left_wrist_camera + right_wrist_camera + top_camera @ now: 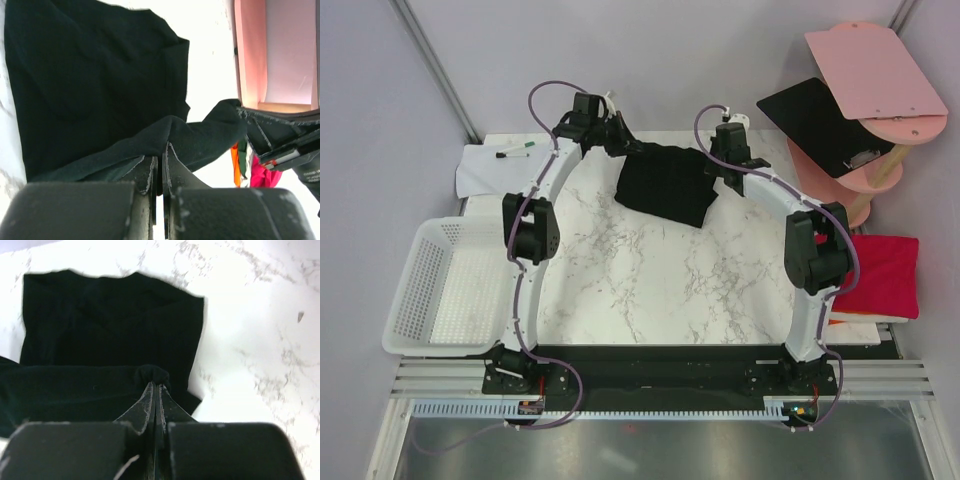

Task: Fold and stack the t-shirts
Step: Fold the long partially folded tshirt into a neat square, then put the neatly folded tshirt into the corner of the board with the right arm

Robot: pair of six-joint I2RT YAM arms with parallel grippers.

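Observation:
A black t-shirt (665,185) lies partly folded on the far middle of the marble table (650,280), its far edge lifted. My left gripper (620,140) is shut on that edge at the left. The left wrist view shows its tips (162,150) pinching black t-shirt cloth (90,75). My right gripper (722,165) is shut on the same edge at the right, where a bunch of black t-shirt cloth (100,330) sits between its tips (156,385). A folded crimson t-shirt (880,275) rests off the table's right side. Orange (235,165) and green (243,157) t-shirts show beside the crimson one (265,175).
A white plastic basket (440,285) stands at the left edge. White paper (485,170) with a marker (515,152) lies at the back left. A pink tiered stand (865,175) at the back right carries a black board (815,120) and pink boards (875,70).

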